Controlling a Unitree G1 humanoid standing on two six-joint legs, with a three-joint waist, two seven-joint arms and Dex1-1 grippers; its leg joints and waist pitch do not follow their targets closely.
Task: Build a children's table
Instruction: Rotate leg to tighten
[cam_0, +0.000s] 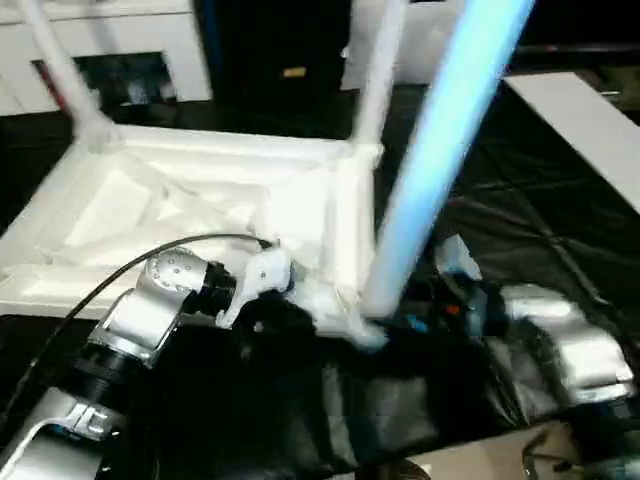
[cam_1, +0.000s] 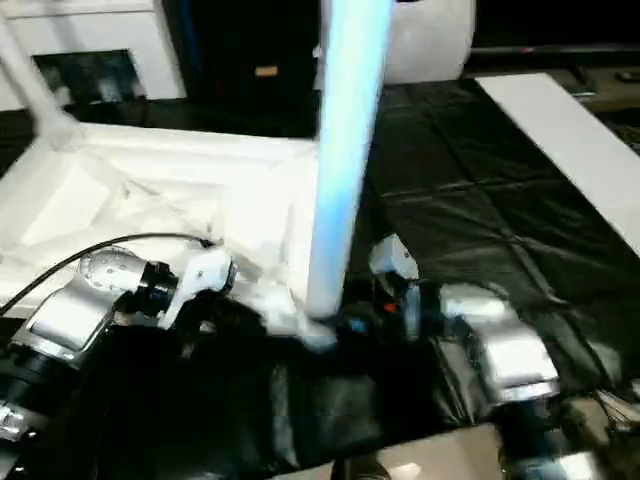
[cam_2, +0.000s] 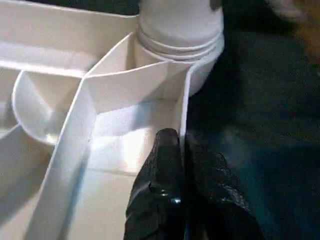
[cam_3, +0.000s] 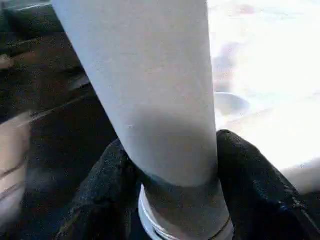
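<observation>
Nearest, the left claw (cam_2: 172, 165) is pinching the raised rim of the upturned table top (cam_0: 200, 190), its fingers together on that thin wall. Just beside it, the right claw (cam_3: 170, 200) is clamping the base of a leg (cam_0: 440, 150) standing in the near corner socket (cam_2: 180, 45). Judging by this, the leg is being seated: keep it upright, steady the rim, then twist or press it home. Farther off, two more legs are standing at the far corners, all on the black surface (cam_1: 480, 200).
</observation>
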